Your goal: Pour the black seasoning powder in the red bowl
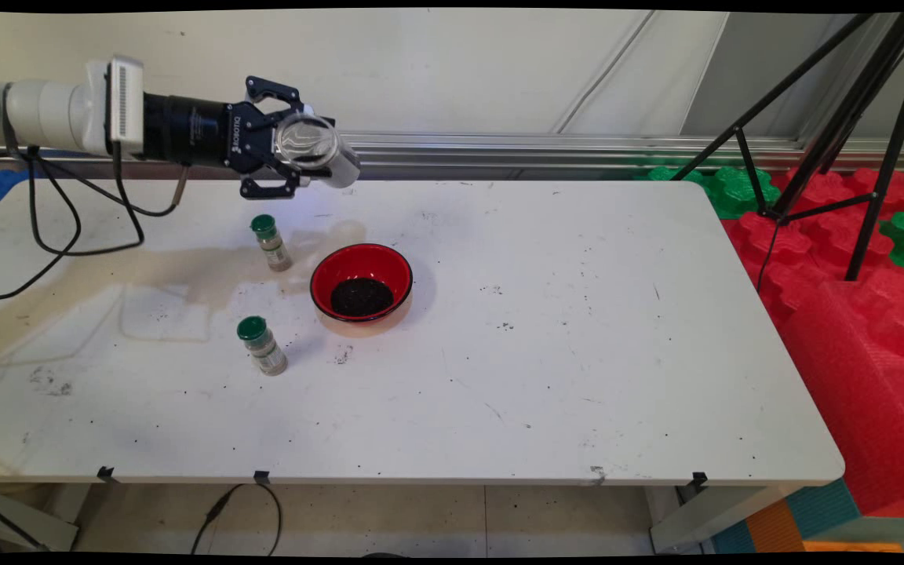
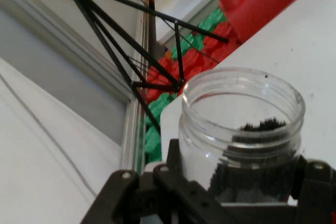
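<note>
My gripper (image 1: 295, 153) is shut on a clear open jar (image 1: 312, 145), held mouth up high above the table's back left. The hand view shows the clear open jar (image 2: 242, 129) between the black fingers (image 2: 184, 187), with dark powder left inside. Below and slightly right stands a red bowl (image 1: 361, 281) with a heap of dark powder in it. Two spice bottles with green caps stand left of the bowl: one (image 1: 271, 242) near it at the back, another (image 1: 261, 344) closer to the front.
Black cables (image 1: 67, 227) hang from the arm over the table's left part. A black tripod (image 1: 829, 133) stands at the back right over red and green foam blocks (image 1: 852, 259). Dark specks lie scattered on the white table (image 1: 577, 353).
</note>
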Tool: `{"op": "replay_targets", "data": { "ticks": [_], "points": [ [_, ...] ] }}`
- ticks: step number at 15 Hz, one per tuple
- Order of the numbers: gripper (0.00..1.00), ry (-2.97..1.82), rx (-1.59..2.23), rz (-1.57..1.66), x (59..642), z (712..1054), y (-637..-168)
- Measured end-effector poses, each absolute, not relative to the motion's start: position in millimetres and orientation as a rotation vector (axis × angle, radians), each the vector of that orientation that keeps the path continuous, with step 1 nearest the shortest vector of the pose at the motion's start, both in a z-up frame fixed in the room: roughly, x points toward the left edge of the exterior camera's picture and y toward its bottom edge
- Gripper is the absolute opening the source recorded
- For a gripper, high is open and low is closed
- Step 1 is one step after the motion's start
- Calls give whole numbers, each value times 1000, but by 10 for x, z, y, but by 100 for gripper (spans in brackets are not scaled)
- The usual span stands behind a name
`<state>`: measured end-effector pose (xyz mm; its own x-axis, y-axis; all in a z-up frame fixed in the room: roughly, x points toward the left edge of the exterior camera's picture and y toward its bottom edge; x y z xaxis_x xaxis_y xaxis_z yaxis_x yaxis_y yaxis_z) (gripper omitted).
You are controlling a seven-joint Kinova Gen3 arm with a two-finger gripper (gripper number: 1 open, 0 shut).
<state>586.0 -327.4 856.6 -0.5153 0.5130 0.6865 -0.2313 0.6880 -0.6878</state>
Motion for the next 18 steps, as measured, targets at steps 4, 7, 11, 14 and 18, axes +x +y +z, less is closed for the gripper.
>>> {"op": "replay_targets", "data": {
  "ticks": [4, 7, 11, 14, 18],
  "points": [
    [0, -1852, -46, 797, 5907, 8680, -3259],
    [0, -1810, 66, 704, 5954, 8755, -3240],
    [0, -1755, 192, 594, 6021, 8835, -3214],
    [0, -1714, 276, 515, 6087, 8878, -3195],
    [0, -1661, 372, 424, 6209, 8908, -3169]
  ]
}}
